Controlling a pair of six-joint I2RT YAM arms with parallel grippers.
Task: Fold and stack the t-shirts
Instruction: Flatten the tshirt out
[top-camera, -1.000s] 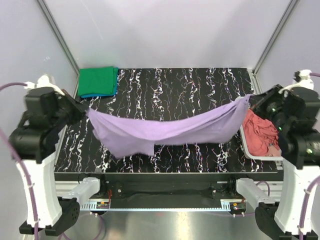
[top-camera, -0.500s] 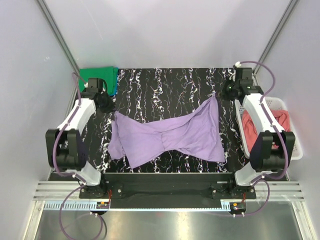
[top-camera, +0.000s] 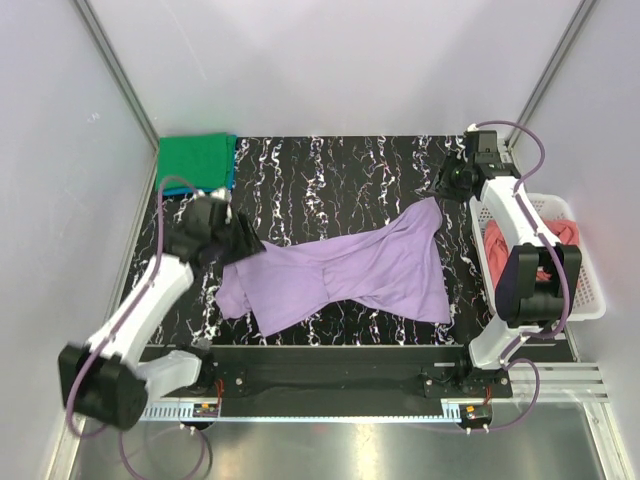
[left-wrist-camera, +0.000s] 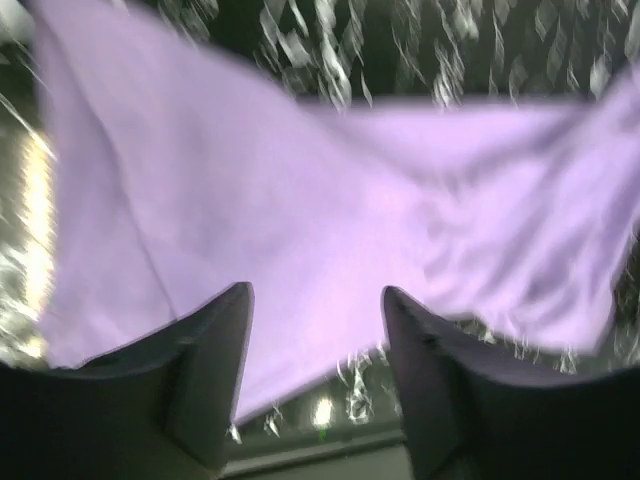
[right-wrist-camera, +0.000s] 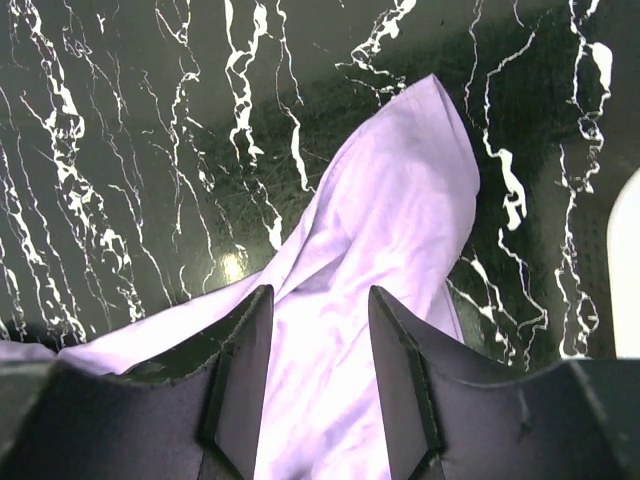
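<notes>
as the light purple t-shirt (top-camera: 340, 275) lies twisted on the bench (top-camera: 330, 165), top view suggests flattening first. left wrist: left gripper (left-wrist-camera: 315, 295) wide, empty, over cloth. right wrist: right gripper (right-wrist-camera: 318, 292) wide, empty; best grip corners, pull flat.

left hand (left-wrist-camera: 315, 295): fingers apart, empty | light purple t-shirt (left-wrist-camera: 330, 220): spread beneath, blurred | black marbled table (left-wrist-camera: 400, 40) beyond

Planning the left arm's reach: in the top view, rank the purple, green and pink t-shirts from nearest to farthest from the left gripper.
From the left gripper:
1. The purple t-shirt, just beside it, mid-table.
2. The green t-shirt, folded, far left corner.
3. The pink t-shirt, in the white basket, right edge.
</notes>
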